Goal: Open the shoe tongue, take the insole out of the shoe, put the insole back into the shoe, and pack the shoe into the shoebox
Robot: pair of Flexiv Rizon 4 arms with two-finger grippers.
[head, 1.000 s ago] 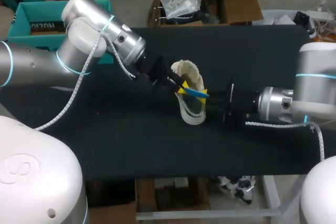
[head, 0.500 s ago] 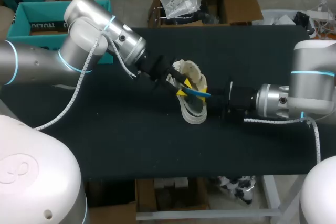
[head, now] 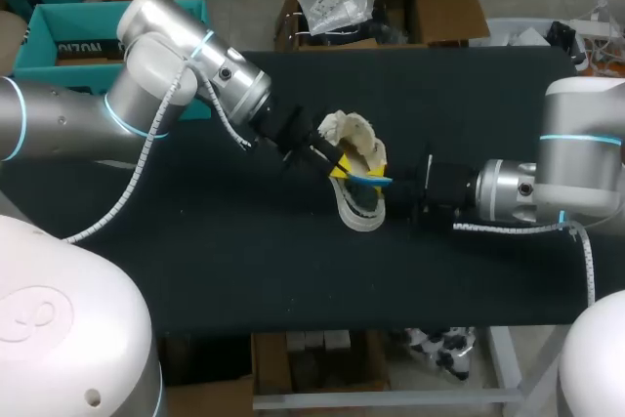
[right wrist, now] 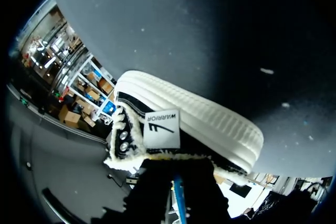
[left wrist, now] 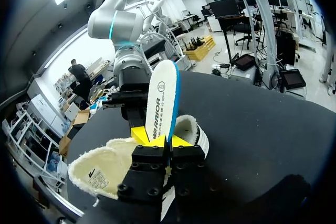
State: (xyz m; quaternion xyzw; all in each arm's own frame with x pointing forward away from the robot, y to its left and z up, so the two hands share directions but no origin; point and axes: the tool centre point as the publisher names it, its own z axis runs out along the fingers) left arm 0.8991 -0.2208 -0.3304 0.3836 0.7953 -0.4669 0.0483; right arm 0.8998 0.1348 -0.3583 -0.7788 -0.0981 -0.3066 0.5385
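Observation:
A black shoe (head: 357, 204) with a white sole and fleece lining stands upright in the middle of the black table (head: 244, 271). My left gripper (head: 339, 167) sits at the shoe's opening, shut on the white insole (left wrist: 161, 98) with a blue edge, which stands up out of the shoe (left wrist: 102, 169). In the head view the insole (head: 369, 178) pokes out toward my right arm. My right gripper (head: 402, 194) meets the shoe from the other side. Its dark fingers (right wrist: 157, 182) are at the insole. A teal open box (head: 59, 41) stands far left behind my left arm.
A brown cardboard box (head: 430, 7) with a plastic bag sits just past the table's back edge. Bare black tabletop stretches in front of the shoe and along the back right.
My right arm has edged a little toward the shoe. My left gripper let its fingers part briefly and closed again on the insole, staying at the shoe's opening.

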